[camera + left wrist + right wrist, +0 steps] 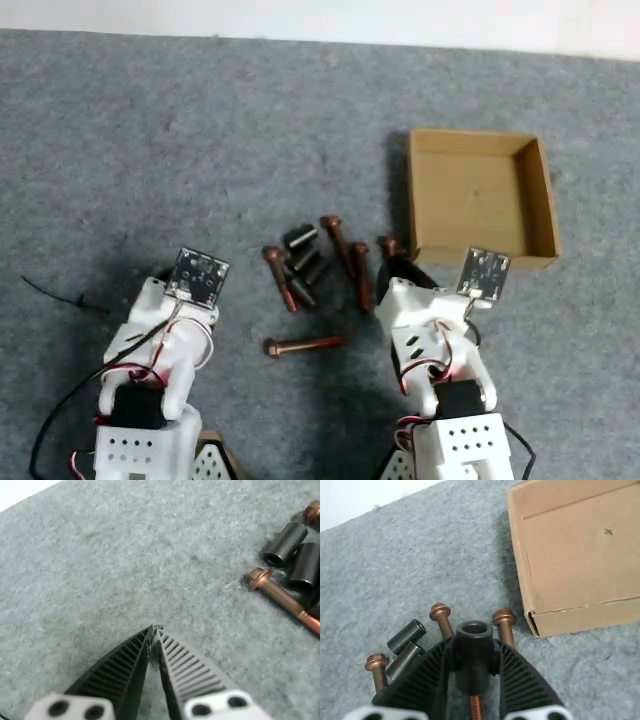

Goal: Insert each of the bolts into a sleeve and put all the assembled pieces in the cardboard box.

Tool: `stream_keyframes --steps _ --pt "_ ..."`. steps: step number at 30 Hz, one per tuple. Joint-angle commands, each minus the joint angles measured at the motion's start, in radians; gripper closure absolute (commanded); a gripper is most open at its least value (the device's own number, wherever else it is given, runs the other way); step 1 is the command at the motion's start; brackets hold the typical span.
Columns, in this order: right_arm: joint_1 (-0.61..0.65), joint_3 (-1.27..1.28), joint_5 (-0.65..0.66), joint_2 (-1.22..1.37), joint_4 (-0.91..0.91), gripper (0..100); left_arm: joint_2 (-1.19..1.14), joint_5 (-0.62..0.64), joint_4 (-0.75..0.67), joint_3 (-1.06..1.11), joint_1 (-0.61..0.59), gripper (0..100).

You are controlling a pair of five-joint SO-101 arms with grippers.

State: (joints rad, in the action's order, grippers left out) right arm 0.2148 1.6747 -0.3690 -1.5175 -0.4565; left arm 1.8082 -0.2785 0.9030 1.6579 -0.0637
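One sleeve (473,667) is clamped in the right gripper (473,647), low over the surface (150,150) at the near right of the pile (310,265). Its open bore faces up. A copper thread (475,705) shows at its lower end; we cannot tell whether it sits in the bore or lies beneath. The left gripper (154,630) is pressed together on nothing, over bare surface left of the pile. To do this step well, we judge the right arm should hold the sleeve upright and steady. The left should part its jaws and take the lone bolt (305,346) by the shank near its head, leaving the threaded end free. We line bolt and bore on one axis before pushing; a skewed entry could jam or knock the sleeve loose.
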Motion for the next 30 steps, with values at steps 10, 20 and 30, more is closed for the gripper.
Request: stream_keyframes --steps 10,20,30 --pt "-0.005 0.104 0.011 -0.021 -0.001 98.9 -0.001 0.101 0.021 -0.226 0.038 98" --pt "-0.005 0.104 0.011 -0.021 -0.001 98.9 -0.001 0.098 0.029 -0.262 0.056 98" --pt "-0.005 0.104 0.011 -0.019 -0.001 98.9 -0.001 0.097 0.025 -0.294 0.058 98"
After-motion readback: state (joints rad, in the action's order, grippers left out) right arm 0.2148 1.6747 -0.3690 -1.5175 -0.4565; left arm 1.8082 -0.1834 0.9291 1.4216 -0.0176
